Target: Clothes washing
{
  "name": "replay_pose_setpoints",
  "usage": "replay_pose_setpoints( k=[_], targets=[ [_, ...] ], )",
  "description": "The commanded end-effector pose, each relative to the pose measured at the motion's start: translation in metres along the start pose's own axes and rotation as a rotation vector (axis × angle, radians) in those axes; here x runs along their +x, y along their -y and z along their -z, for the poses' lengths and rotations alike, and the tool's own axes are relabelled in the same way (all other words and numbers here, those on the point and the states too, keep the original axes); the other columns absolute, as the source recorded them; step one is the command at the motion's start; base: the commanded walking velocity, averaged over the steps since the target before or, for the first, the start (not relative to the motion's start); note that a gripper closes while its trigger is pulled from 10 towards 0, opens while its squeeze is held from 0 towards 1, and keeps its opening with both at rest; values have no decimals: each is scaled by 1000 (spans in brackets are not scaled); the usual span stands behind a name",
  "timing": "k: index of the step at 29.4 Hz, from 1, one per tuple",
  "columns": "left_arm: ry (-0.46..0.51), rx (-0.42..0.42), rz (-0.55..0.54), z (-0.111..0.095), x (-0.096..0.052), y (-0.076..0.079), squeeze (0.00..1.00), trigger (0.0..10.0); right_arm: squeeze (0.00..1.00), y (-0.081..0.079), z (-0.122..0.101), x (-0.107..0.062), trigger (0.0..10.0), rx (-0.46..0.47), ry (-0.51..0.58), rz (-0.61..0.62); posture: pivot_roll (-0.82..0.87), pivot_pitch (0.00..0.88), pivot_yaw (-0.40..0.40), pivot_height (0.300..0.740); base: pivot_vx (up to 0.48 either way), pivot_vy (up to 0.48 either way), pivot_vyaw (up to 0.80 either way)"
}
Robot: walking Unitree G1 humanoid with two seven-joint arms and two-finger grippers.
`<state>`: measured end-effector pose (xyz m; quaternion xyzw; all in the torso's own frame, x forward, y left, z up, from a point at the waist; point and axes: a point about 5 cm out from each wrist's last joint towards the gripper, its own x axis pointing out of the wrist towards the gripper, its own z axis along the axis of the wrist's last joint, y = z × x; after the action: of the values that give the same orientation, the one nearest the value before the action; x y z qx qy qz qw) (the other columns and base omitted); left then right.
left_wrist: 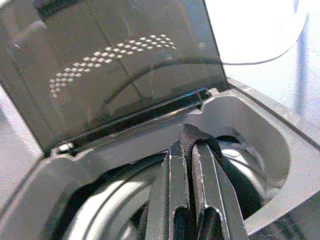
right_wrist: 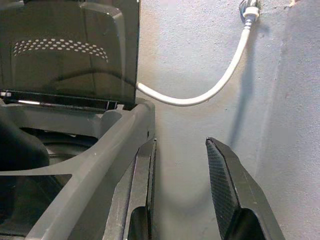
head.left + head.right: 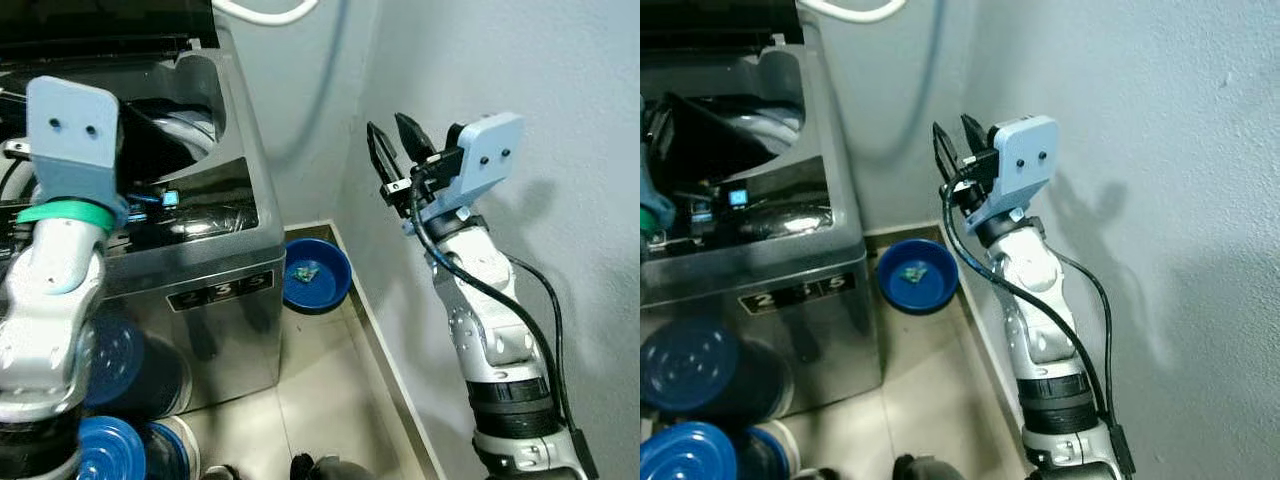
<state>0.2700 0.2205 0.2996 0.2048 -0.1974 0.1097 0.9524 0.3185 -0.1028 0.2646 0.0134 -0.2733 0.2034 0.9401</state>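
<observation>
The washing machine [image 3: 215, 250] stood against the wall with its dark lid [image 1: 115, 65] raised upright at the back. The left gripper [image 1: 192, 155] hung over the machine's open drum [image 1: 100, 215], its two black fingers pressed together on a fold of black cloth [image 1: 200, 137] that looped over their tips. More of the dark cloth draped down toward the drum opening, above the machine's control panel.

The right gripper [image 3: 392, 150] was raised in the air to the right of the machine, near the wall, with its fingers apart and nothing between them. A white hose [image 2: 210, 90] ran from a wall fitting down behind the machine's lid.

On the floor just right of the machine sat a blue bowl [image 3: 318, 275] with a small greenish scrap in it. A tub with a blue round lid stood in front of the machine.
</observation>
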Motion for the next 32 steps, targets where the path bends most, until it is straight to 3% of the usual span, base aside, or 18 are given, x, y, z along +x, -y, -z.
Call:
replay_pose_setpoints(
  k=[1, 3, 4, 6, 9, 14, 15, 16, 19, 26, 28, 29, 30, 32],
  targets=[
    [34, 18, -12, -8, -4, -6, 0, 10000, 0, 2, -1, -1, 10000, -9, 4, 2, 35, 108, 20, 740, 0, 0, 0],
    [41, 46, 0, -8, -4, -9, 0, 10000, 0, 2, 0, 0, 10000, -8, 3, 1, 46, 109, 12, 740, 0, 0, 0],
    [63, 114, 19, -8, 0, -11, 0, 10000, 0, 1, 0, 0, 10000, -6, 2, -1, 47, 109, 9, 740, 0, 0, 0],
    [78, 164, 34, -8, 2, -13, 0, 10000, 0, 1, 1, 1, 10000, -4, 1, -2, 48, 108, 6, 740, 0, 0, 0],
    [151, 283, 11, -19, 19, -22, 0, 10000, 0, 1, 2, 1, 10000, -3, -4, -4, 45, 108, -5, 740, 0, 0, 0],
    [192, 368, 21, -34, 32, -40, 0, 10000, 0, 4, 1, 0, 10000, -13, -11, -3, 51, 108, -18, 740, 0, 0, 0],
    [192, 368, 21, -34, 32, -40, 0, 10000, 0, 4, 1, 0, 10000, -13, -11, -3, 51, 108, -18, 740, 0, 0, 0],
    [177, 392, 112, -34, 32, -44, 0, 10000, 0, 8, 1, -2, 10000, -19, -17, -2, 63, 110, -21, 740, 0, 0, 0],
    [140, 444, 244, -24, 25, -42, 0, 10000, 0, 9, 2, -3, 10000, -20, -25, -10, 79, 120, -13, 740, 0, 0, 0],
    [109, 471, 303, -15, 22, -44, 0, 10000, 0, 8, 3, -4, 10000, -18, -30, -13, 86, 124, -13, 740, 0, 0, 0],
    [61, 591, 317, 1, 19, -57, 0, 10000, 0, 7, 5, -7, 10000, -14, -39, -13, 85, 126, -21, 740, 0, 0, 0],
    [61, 591, 317, 1, 19, -57, 0, 10000, 0, 7, 5, -7, 10000, -14, -39, -13, 85, 126, -21, 740, 0, 0, 0],
    [53, 687, 338, 11, 16, -62, 0, 10000, 0, 7, 6, -8, 10000, -14, -44, -14, 86, 126, -24, 740, 0, 0, 0],
    [59, 714, 347, 14, 15, -62, 0, 10000, 0, 7, 6, -8, 10000, -14, -44, -15, 86, 126, -24, 740, 0, 0, 0]
  ],
)
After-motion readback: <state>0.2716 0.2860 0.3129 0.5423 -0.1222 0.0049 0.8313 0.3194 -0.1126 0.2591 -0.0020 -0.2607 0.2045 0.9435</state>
